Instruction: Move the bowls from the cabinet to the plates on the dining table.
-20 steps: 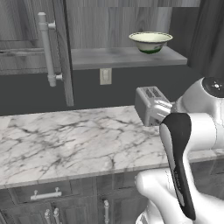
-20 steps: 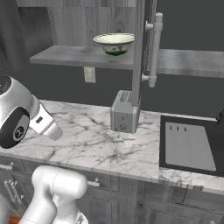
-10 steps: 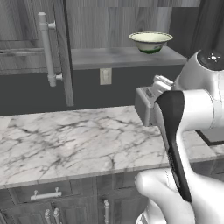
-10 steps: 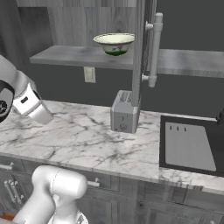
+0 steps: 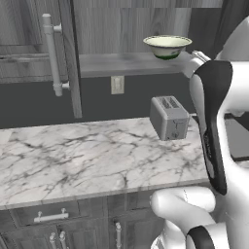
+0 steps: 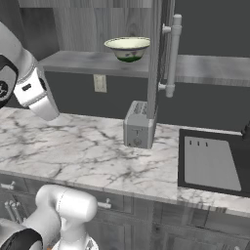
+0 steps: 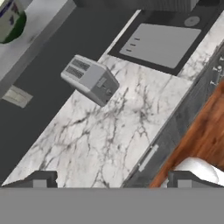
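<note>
One bowl (image 5: 168,45) sits upright on the open cabinet (image 5: 29,53) shelf, cream-green inside, greyish outside with a dark green foot; in the right base view the same bowl (image 6: 128,48) stands just left of the open door's edge and its long silver handle (image 6: 171,53). The shelf (image 6: 88,62) runs above a dark backsplash carrying a pale outlet (image 5: 117,84). Below, a silver toaster (image 5: 168,116) stands on the marble counter (image 5: 82,155), nearly under the bowl and toward the back wall. A dark inset panel with a grey rectangle (image 6: 210,163) lies in the counter to the toaster's right. The hand camera looks down and across the counter: the gripper (image 7: 111,180) shows its two dark fingertips (image 7: 38,179) at the bottom edge, spread wide apart with nothing between them, so the jaws are fully open and empty. In that view the bowl (image 7: 9,18) appears in the upper left corner, well apart from the fingertips, with the toaster (image 7: 89,78) lying between bowl and gripper. The gripper hangs over the counter's front edge, where drawer fronts and a strip of wood floor (image 7: 199,140) show. The arm's white links stand at the right of the left base view, near the shelf end; no contact with the bowl.
</note>
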Robot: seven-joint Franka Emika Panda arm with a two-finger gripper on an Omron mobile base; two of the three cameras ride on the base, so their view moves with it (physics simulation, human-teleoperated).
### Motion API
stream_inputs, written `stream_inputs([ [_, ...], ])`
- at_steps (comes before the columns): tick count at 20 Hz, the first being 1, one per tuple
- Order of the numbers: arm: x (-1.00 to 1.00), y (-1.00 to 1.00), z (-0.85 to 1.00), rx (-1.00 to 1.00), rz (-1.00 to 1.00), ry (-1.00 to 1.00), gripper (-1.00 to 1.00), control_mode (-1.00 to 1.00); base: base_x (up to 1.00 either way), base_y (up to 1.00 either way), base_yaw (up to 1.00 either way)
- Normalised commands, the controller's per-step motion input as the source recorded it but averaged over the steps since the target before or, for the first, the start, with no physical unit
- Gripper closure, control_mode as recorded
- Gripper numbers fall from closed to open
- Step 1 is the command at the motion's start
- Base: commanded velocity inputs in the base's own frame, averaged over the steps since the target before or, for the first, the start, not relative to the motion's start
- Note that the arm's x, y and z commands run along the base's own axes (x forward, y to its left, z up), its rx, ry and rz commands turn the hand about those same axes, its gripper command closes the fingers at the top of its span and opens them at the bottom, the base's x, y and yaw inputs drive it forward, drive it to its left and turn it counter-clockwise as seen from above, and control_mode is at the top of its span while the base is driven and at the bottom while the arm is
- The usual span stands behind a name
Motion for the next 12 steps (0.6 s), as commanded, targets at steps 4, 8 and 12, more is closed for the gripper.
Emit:
stream_inputs([
  [4,-0.14,-0.28,0.44,0.1,-0.04,-0.07,-1.0,-1.0,0.0,0.0,0.0],
  [8,-0.1,-0.16,0.32,0.04,-0.02,-0.08,-1.0,-1.0,0.0,0.0,0.0],
  [12,-0.01,0.0,0.05,0.0,0.0,-0.06,-1.0,-1.0,0.0,0.0,0.0],
])
